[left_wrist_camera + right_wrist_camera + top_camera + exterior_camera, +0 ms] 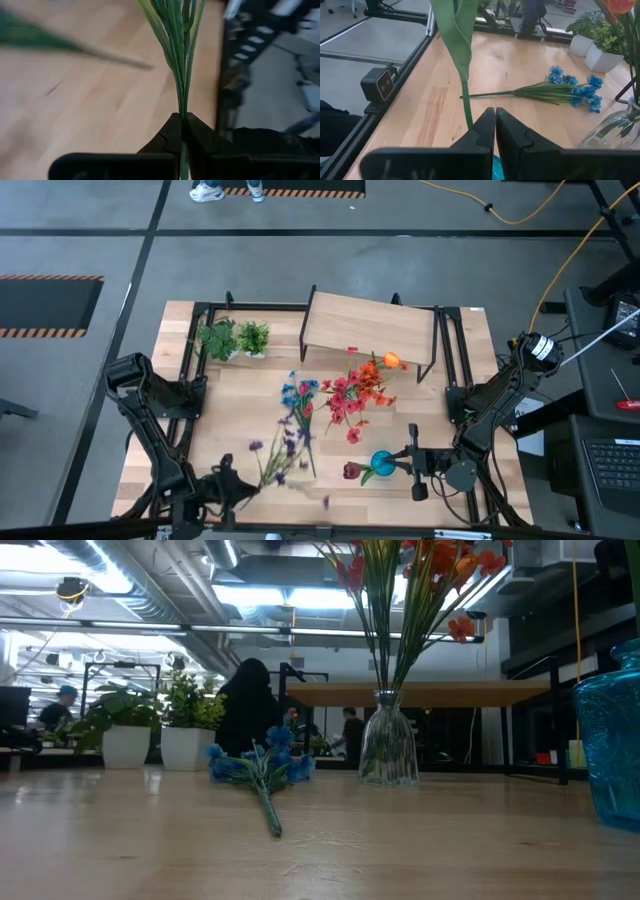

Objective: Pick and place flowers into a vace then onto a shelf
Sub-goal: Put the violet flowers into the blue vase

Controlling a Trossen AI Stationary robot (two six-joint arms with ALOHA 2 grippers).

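High view: shelf [368,325] at upper centre of the tabletop [230,415], bare, no vase on it; two potted plants [233,338] at upper left; clear glass vase with red and orange flowers [358,392] already in it at centre, just below the shelf; blue bunch [298,400] lying flat left of centre; purple bunch [278,452] at lower centre, stems running toward the left gripper [225,480] at lower left; blue vase [383,464] at lower right with a single red bloom [351,471] beside it, right gripper [412,462] just to its right. Low view: glass vase [388,750] at centre with stems upright; blue bunch [260,768] flat on the wood left of centre; edge of the blue vase [610,745] at far right; white plant pots [150,745] at left; shelf [420,693] behind the vase, nothing seen on top. Left wrist view: left gripper [183,129] clamped tight on a sheaf of thin green stems [176,45] rising to the top of frame, presumably the purple bunch. Right wrist view: right gripper [495,120] with fingers pressed together, single leafy stem [462,65] rising from just beside their tips, not gripped but standing in the blue vase; blue bunch [555,90] at right centre. Progress, judged: one bunch vased; purple bunch in hand; red stem in the blue vase; blue bunch untouched; shelf placement not yet done.
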